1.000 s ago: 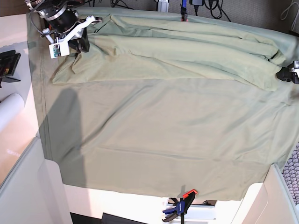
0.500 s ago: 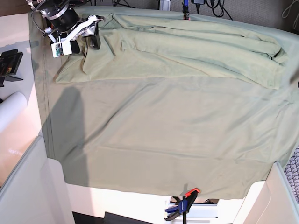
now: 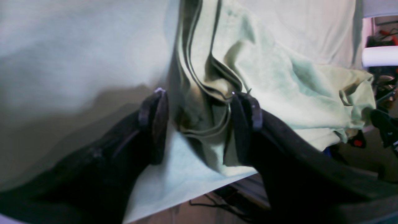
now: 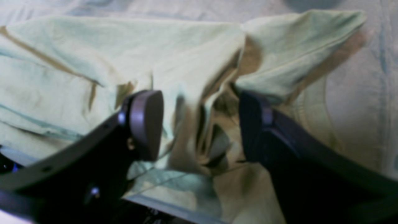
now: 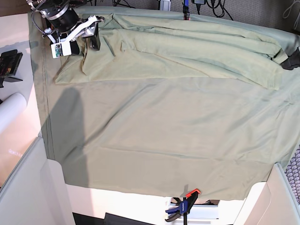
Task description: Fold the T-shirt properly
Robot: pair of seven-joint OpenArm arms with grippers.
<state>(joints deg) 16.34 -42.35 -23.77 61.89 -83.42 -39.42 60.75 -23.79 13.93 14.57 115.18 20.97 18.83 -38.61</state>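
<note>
The T-shirt (image 5: pixel 187 51), pale yellowish green, lies folded in a long band along the back of the table on the greyer tablecloth (image 5: pixel 164 140). My right gripper (image 5: pixel 93 38) hovers over the band's left end in the base view. In its wrist view, the right gripper (image 4: pixel 199 124) is open, with crumpled T-shirt (image 4: pixel 93 53) folds loose between the fingers. My left gripper (image 5: pixel 291 60) is at the band's right end. Up close, the left gripper (image 3: pixel 199 121) is open around stacked hems of the T-shirt (image 3: pixel 279 81); one finger (image 3: pixel 245 130) touches the cloth.
A blue and orange clamp (image 5: pixel 185 205) pins the tablecloth at the front edge; another clamp (image 5: pixel 186 10) holds it at the back. A white roll (image 5: pixel 11 110) and a black object (image 5: pixel 8 65) sit off the table's left side. Cables run behind the table.
Both grippers have opened and let go of the T-shirt's ends. The right gripper shifted slightly rightwards; the left one drew out of frame and came back higher at the right edge.
</note>
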